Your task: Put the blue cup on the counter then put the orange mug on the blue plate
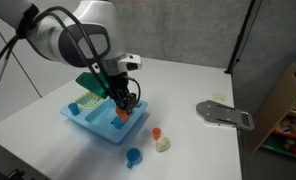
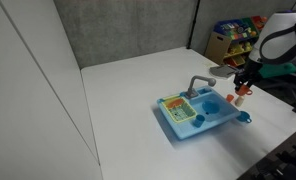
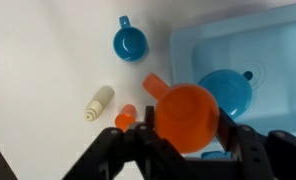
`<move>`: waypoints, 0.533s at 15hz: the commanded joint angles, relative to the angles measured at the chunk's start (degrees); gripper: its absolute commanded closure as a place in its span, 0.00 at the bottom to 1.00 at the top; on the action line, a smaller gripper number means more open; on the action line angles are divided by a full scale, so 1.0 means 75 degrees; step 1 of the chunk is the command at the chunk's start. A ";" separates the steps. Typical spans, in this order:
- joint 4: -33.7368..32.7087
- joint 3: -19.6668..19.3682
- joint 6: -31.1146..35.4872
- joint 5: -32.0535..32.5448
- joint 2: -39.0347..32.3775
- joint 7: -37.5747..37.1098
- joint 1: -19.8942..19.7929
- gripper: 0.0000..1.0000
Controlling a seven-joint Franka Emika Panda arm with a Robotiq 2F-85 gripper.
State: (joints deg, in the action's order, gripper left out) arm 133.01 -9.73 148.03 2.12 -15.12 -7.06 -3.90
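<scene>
A: End effector [image 3: 188, 132], state?

B: Closed part-way on the orange mug [image 3: 186, 113]. In the wrist view there are dark fingers [image 3: 146, 135] on either side of the mug body. The mug's mouth faces the camera, and its handle sticks out up-left, toward the desk [image 3: 38, 50].

A: Position in the wider scene?

B: In an exterior view the end effector [image 1: 121, 108] is well above the near corner of the light-blue toy sink [image 1: 98, 125], with orange showing at its tip. The arm [image 1: 73, 35] reaches in from above. The mug touches nothing beneath it.

A: Blue plate?

B: The blue plate [image 3: 231, 92] lies flat inside the toy sink. From the wrist camera the mug overlaps the plate's left edge, and most of the plate shows to the right of it.

A: Blue cup?

B: The blue cup [image 3: 130, 43] is on the white desk, outside the sink and near its wall, open end up. It is apart from the end effector. An exterior view shows it [image 1: 134, 156] on the desk, off the sink's front corner.

A: Anything else on the desk?

B: A cream piece [image 3: 99, 102] lies on its side, with a small orange piece [image 3: 125, 118] just beside it. Both are between the blue cup and the end effector in the wrist view. A green rack [image 1: 88, 100] sits in the sink's other half, and a grey faucet [image 2: 200, 85] stands at the sink's back edge. A flat grey object [image 1: 225, 115] lies well apart from the sink.
</scene>
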 commanded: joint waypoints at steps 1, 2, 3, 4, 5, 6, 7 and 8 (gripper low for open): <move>0.0025 0.0153 -0.0303 0.0185 0.0059 -0.0380 0.0219 0.66; 0.0002 0.0192 -0.0320 0.0192 -0.0013 -0.0457 0.0290 0.66; -0.0015 0.0236 -0.0333 0.0178 -0.0072 -0.0514 0.0349 0.66; -0.0025 0.0271 -0.0344 0.0168 -0.0118 -0.0565 0.0396 0.66; -0.0025 0.0310 -0.0330 0.0135 -0.0157 -0.0574 0.0432 0.66; -0.0021 0.0350 -0.0306 0.0106 -0.0182 -0.0569 0.0455 0.66; 0.0006 0.0411 -0.0266 0.0013 -0.0167 -0.0466 0.0430 0.66; 0.0055 0.0472 -0.0180 -0.0092 -0.0108 -0.0295 0.0363 0.66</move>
State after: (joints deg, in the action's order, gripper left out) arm 133.19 -7.15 146.50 2.16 -16.58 -9.84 -0.54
